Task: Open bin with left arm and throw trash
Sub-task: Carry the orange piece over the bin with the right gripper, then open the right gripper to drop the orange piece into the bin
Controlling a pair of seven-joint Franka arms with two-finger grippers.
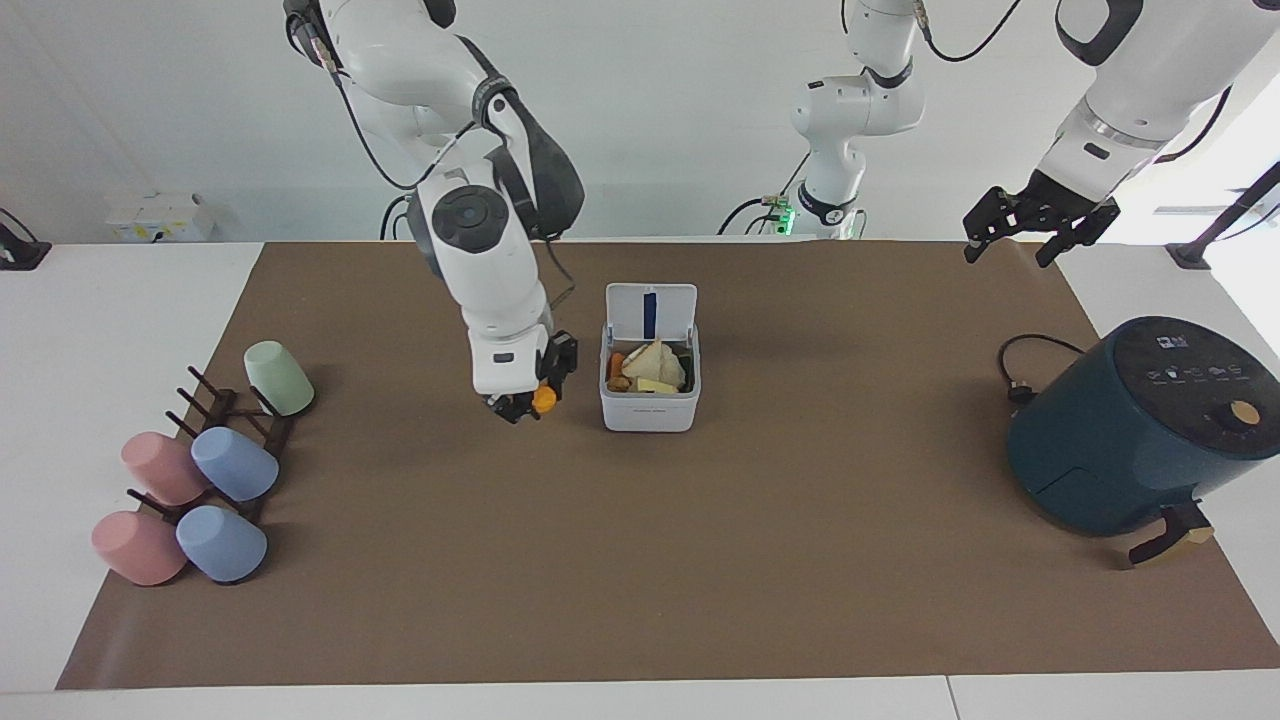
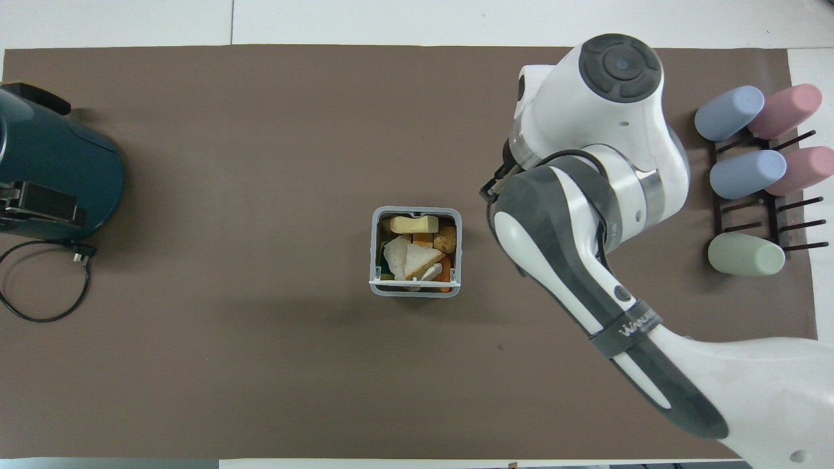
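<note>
We see the bin (image 1: 648, 395), a small white square box with rounded corners, standing upright near the middle of the tabletop's brown mat, its hinged lid (image 1: 650, 311) raised on the edge nearer the robots. It is packed with scraps: a pale bread-shaped wedge (image 2: 419, 258), a yellow piece (image 2: 413, 225), orange bits. One more orange chunk (image 1: 544, 399) hangs above the mat, just beside the bin toward the right arm's end.
</note>
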